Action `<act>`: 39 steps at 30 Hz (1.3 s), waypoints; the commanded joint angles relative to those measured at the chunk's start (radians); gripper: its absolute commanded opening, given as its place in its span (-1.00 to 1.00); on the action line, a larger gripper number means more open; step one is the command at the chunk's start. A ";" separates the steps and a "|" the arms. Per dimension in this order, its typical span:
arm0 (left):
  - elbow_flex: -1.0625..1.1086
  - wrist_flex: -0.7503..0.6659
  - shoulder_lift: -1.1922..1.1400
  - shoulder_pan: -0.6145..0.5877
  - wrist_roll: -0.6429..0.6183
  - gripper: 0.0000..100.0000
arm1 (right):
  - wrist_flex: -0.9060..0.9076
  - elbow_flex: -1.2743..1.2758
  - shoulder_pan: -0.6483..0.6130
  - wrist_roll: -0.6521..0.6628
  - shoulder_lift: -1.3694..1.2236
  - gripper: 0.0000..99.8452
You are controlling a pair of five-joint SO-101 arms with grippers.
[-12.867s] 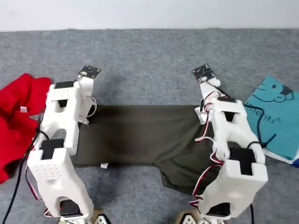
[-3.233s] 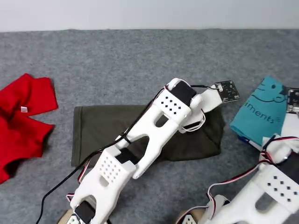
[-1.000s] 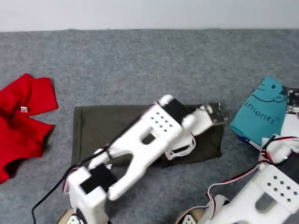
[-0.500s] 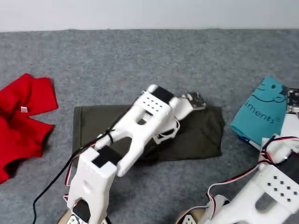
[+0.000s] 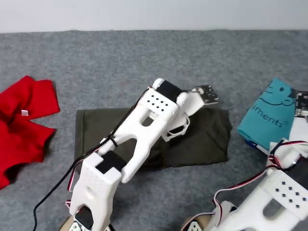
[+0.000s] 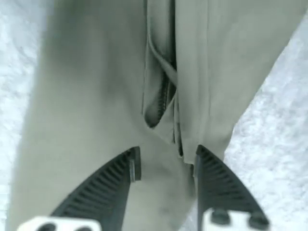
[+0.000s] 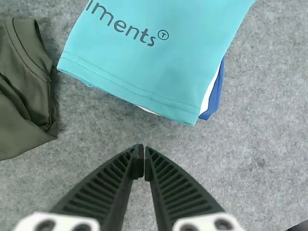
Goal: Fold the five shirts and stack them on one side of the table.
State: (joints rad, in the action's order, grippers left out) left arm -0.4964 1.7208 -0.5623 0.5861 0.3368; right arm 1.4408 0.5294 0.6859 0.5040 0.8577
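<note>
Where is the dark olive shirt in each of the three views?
High view: olive shirt mid-table, under the left arm.
Left wrist view: olive shirt beneath the open left gripper.
Right wrist view: at the picture's edge, beside the teal shirt.
Shared landmark: the grey table.

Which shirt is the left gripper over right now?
The dark olive shirt mid-table; the red shirt lies crumpled at one edge, the teal shirt folded at the other.

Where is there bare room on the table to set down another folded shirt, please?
The widest bare patch is the grey table along the far edge, beyond the olive shirt and between the red shirt and the teal shirt. Crowded: the middle under the left gripper, and the right side by the right gripper.
</note>
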 commanded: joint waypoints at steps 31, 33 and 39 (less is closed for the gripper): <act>-0.044 0.038 0.176 -0.313 -0.210 -0.60 | 0.007 -0.008 -0.004 0.084 0.021 -0.98; 0.073 0.037 0.272 -0.404 -0.219 -0.55 | 0.007 -0.008 -0.004 0.084 0.021 -0.98; 0.317 0.037 0.446 -0.712 -0.133 -0.54 | 0.007 -0.008 -0.005 0.084 0.021 -0.98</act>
State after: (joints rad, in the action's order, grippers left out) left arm -0.2463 1.7269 -0.2248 0.0153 0.1557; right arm 1.4408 0.5294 0.6859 0.5792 0.8577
